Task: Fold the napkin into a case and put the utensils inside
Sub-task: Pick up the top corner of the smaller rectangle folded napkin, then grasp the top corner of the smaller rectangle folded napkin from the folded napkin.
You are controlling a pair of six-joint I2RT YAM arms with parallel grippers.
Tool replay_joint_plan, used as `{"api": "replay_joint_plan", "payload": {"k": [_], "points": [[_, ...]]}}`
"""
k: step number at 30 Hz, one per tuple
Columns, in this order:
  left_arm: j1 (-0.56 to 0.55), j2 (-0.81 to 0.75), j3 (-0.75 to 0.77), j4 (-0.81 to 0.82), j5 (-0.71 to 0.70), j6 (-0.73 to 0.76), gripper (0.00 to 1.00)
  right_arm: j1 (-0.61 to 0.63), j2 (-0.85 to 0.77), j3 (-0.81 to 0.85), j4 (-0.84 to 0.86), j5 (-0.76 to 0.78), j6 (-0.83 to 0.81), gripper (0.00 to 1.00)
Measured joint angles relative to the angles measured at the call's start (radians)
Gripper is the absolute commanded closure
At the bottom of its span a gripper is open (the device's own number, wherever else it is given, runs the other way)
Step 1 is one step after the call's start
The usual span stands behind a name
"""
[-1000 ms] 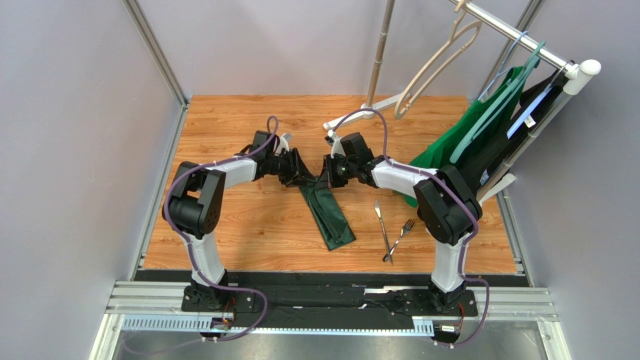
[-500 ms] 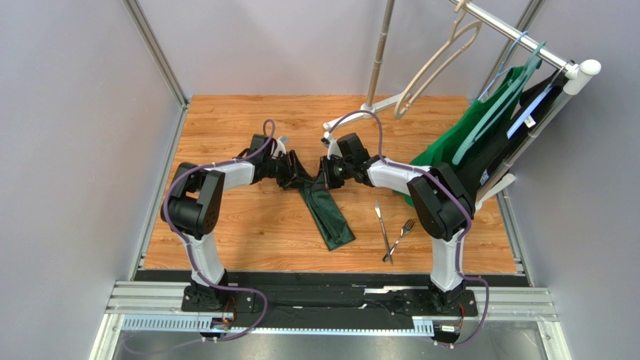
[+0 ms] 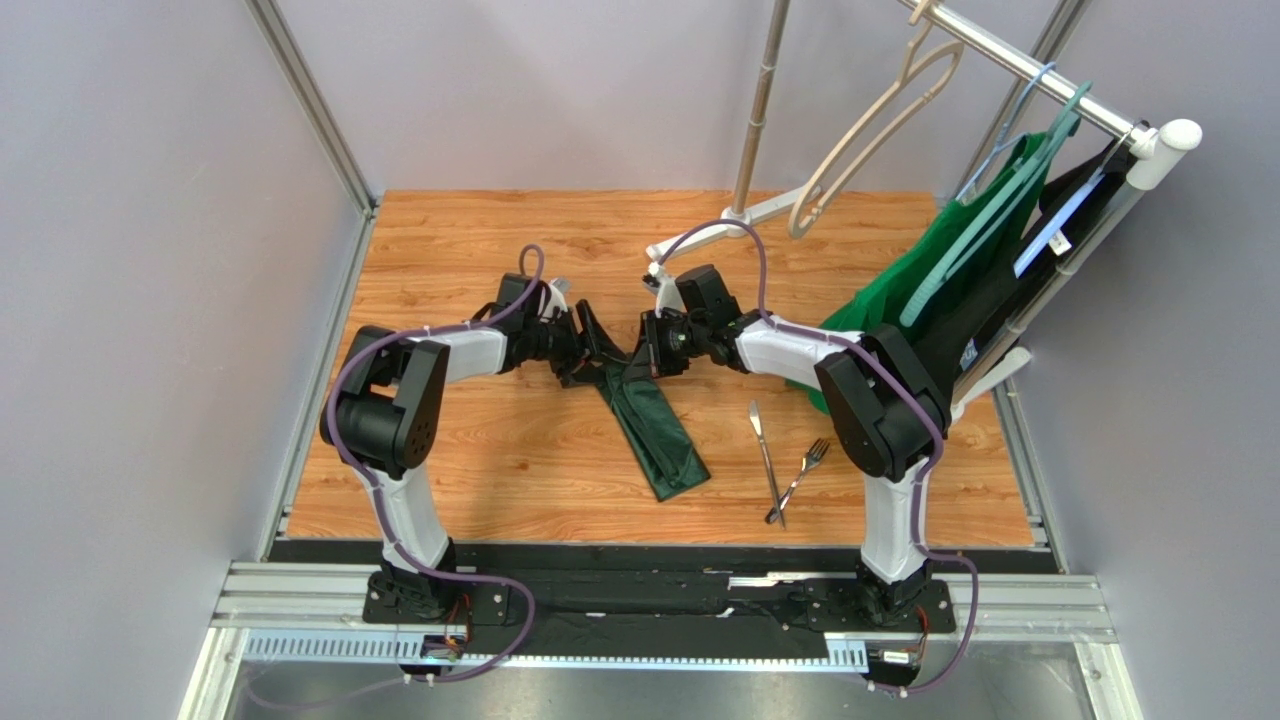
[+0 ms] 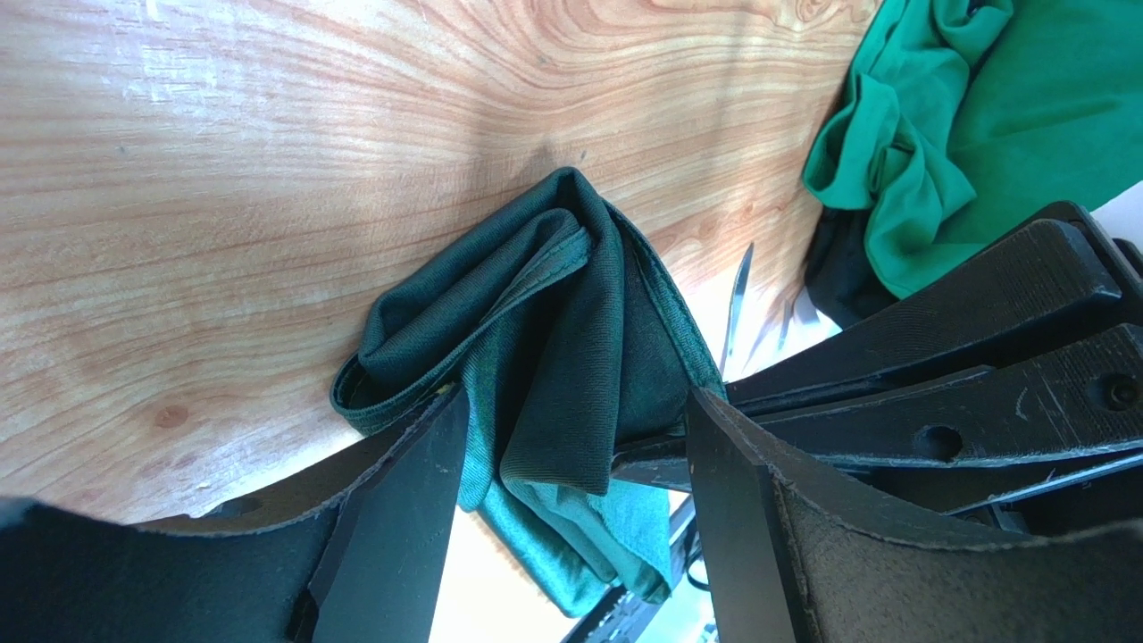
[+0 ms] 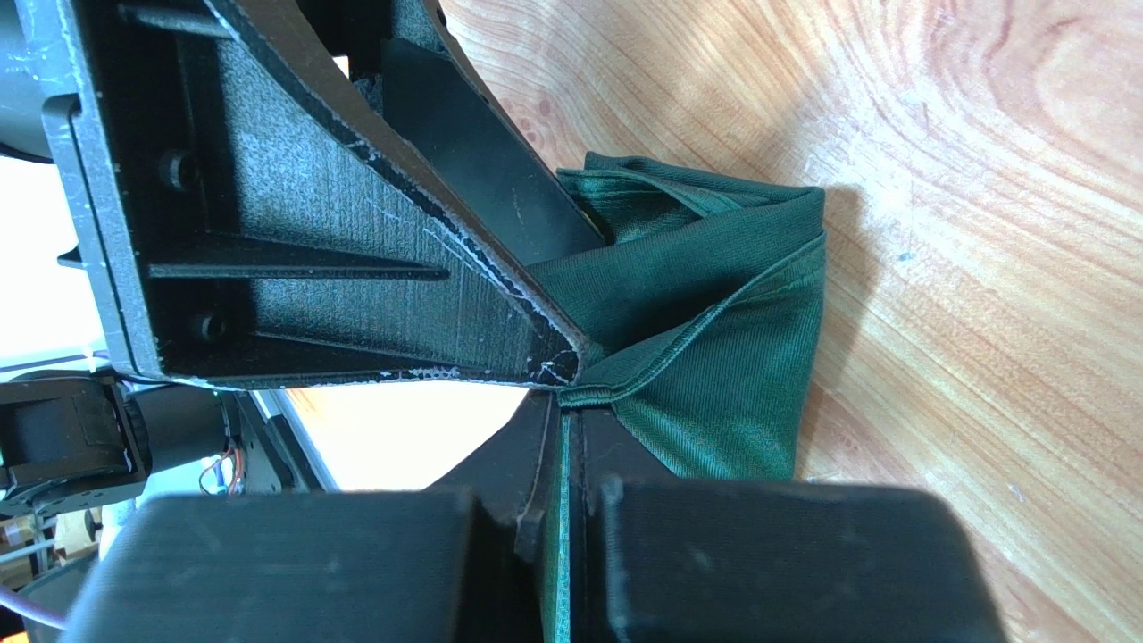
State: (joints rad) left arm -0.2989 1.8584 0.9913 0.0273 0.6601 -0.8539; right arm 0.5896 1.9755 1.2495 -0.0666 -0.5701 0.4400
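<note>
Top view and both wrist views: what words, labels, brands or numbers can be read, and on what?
No text can be read in any view.
White tag on the black garment, top view: too small to read.
The napkin: no marks.

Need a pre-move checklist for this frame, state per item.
1. Right gripper shut on the napkin edge: ok.
2. Left gripper jaws apart: ok.
3. Left gripper clear of cloth: not ok, napkin folds lie between its fingers.
4. Napkin flat on the table: not ok, the far end is bunched between the grippers; the near end lies as a narrow strip.
5. Knife and fork reachable: ok, they are on the table right of the napkin, apart from it, near ends crossing.
6. Napkin shows an opening to slide them into: cannot tell.
</note>
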Motion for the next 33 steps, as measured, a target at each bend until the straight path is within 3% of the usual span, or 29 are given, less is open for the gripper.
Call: {"api": "replay_joint_plan", "payload": {"k": [14,23,30,33], "points": [[0.003,0.0,-0.001,0.071,0.009,-0.086,0.35,0.026,0.0,-0.053,0.019,-0.019,-0.018,1.0],[0.005,0.0,0.001,-0.016,0.006,-0.045,0.49,0.026,0.0,-0.051,0.041,-0.027,-0.018,0.98],[0.005,0.01,0.013,-0.039,0.019,-0.031,0.49,0.039,0.01,-0.034,0.056,-0.05,-0.019,0.94],[0.005,0.011,0.014,-0.037,0.024,-0.031,0.61,0.047,0.021,-0.024,0.067,-0.061,-0.019,0.87]]}}
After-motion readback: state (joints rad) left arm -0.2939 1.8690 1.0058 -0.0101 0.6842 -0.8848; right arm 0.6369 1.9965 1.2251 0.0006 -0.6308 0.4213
